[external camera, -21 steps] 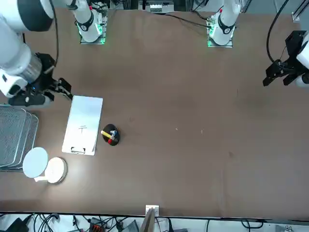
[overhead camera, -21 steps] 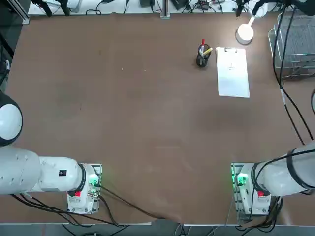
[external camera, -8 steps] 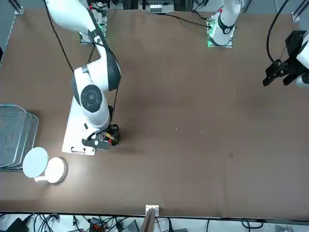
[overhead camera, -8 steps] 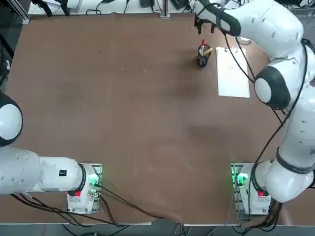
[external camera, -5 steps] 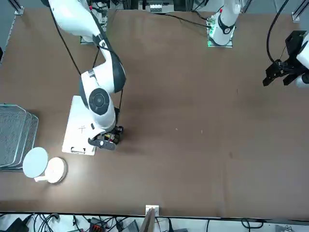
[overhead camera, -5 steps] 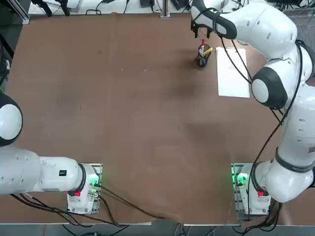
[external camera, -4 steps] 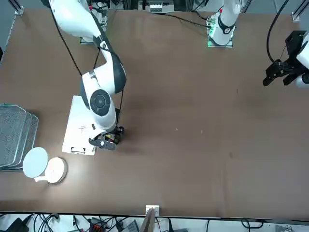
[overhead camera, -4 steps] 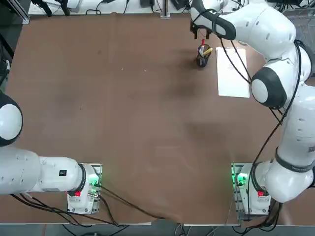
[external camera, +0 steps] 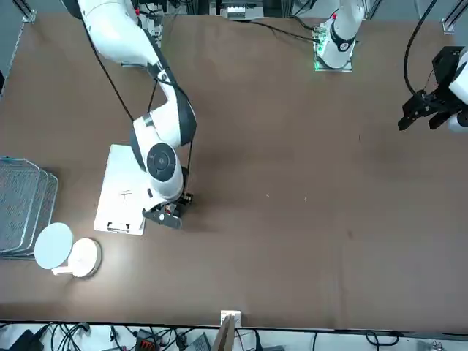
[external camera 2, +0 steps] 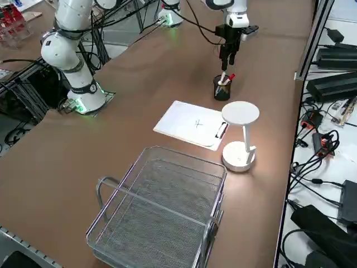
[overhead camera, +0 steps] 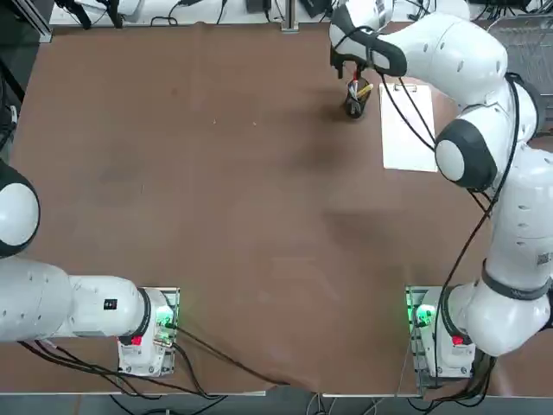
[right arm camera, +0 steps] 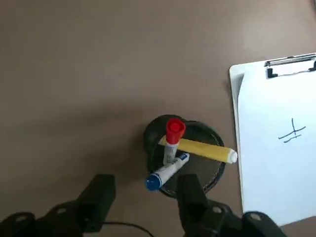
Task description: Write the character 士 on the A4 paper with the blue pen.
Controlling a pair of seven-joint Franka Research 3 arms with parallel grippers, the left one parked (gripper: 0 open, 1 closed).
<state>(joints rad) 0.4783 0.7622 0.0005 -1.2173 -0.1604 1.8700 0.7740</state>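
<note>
Now R claw (right arm camera: 146,190) further L, open, nr pen cup (right arm camera: 215,184).

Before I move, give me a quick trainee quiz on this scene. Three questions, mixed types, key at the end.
1. True or false: the right gripper is by the pen cup, its fingers apart.
2. What does the A4 paper show?
a) nothing
b) a small drawn character
c) lines of text filling the sheet
3. Fill in: the blue pen shares the cup with the red pen and a ____ one.

Key: 1 true; 2 b; 3 yellow
</note>
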